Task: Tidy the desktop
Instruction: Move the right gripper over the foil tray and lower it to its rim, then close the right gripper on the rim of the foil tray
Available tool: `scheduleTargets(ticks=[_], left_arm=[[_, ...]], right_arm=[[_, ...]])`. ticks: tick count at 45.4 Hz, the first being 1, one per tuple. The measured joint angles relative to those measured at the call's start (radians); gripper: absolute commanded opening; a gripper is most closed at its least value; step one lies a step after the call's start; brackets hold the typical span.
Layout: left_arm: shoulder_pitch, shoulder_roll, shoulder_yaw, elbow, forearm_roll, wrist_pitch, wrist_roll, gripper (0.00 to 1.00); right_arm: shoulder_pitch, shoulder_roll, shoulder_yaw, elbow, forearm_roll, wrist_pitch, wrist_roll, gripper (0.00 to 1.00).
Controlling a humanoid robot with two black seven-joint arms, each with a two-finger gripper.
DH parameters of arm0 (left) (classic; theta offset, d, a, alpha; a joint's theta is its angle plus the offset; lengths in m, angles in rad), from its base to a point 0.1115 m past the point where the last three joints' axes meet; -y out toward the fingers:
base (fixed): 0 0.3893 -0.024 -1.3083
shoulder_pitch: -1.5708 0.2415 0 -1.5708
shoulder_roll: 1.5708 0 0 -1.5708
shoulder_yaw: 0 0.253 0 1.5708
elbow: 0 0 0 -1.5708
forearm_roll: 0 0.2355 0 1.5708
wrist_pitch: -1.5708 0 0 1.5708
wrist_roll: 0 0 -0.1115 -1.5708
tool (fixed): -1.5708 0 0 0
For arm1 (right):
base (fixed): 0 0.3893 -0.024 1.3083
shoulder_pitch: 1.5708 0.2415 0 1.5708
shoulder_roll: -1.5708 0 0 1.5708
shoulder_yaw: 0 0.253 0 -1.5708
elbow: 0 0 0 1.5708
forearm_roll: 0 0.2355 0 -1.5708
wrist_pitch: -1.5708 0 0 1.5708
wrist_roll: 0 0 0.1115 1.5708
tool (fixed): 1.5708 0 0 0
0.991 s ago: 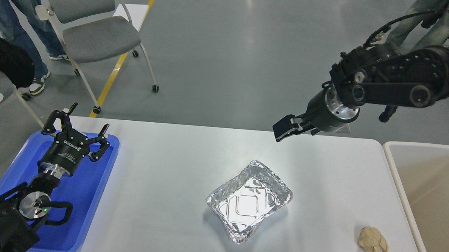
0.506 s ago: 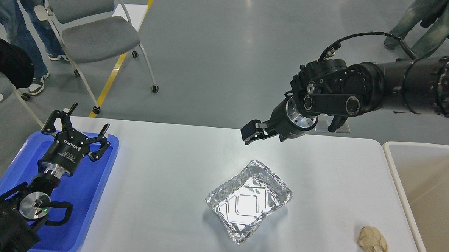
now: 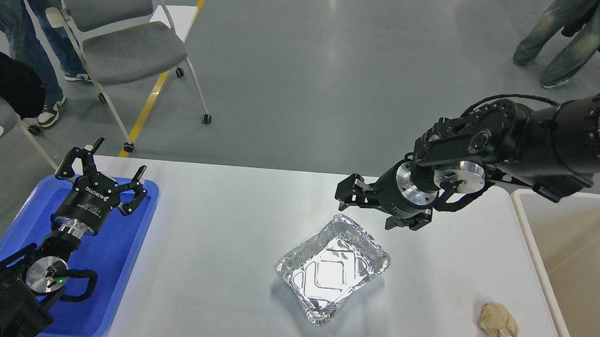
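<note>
The white desktop [image 3: 215, 246] fills the lower half of the head view. An empty foil tray [image 3: 333, 268] sits near its middle, and a crumpled beige paper wad [image 3: 498, 322] lies at the front right. My right gripper [image 3: 348, 192] hangs low over the desktop just behind the foil tray's far rim, pointing left; it is empty, its two fingers spread wide open. My left gripper [image 3: 110, 168] is open and empty above the far end of the blue tray [image 3: 123, 262].
A beige bin with a white rim [image 3: 530, 239] stands at the desktop's right edge. Grey wheeled chairs [image 3: 128, 44] and people's legs are on the floor beyond the far edge.
My right arm has swung left and then down, bringing its gripper from high above the far right of the desktop to just behind the foil tray. The left arm has not moved.
</note>
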Motion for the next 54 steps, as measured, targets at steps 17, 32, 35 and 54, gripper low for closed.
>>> scheduleTargets(ticks=[17,32,35,54], left_arm=[[0.000,0.000,0.000,0.000,0.000,0.000,0.000,0.99],[0.000,0.000,0.000,0.000,0.000,0.000,0.000,0.99],[0.000,0.000,0.000,0.000,0.000,0.000,0.000,0.99],[0.000,0.000,0.000,0.000,0.000,0.000,0.000,0.99]], right_arm=[[-0.117,-0.038,-0.006,0.140,0.047,-0.214,-0.008,0.98],[-0.212,-0.037,0.081,0.164,0.056,-0.359,-0.009,0.98],[-0.238,-0.033,0.103,0.164,0.053,-0.398,-0.009,0.98],[-0.370,-0.014,0.167,0.118,0.006,-0.588,-0.004,0.97]])
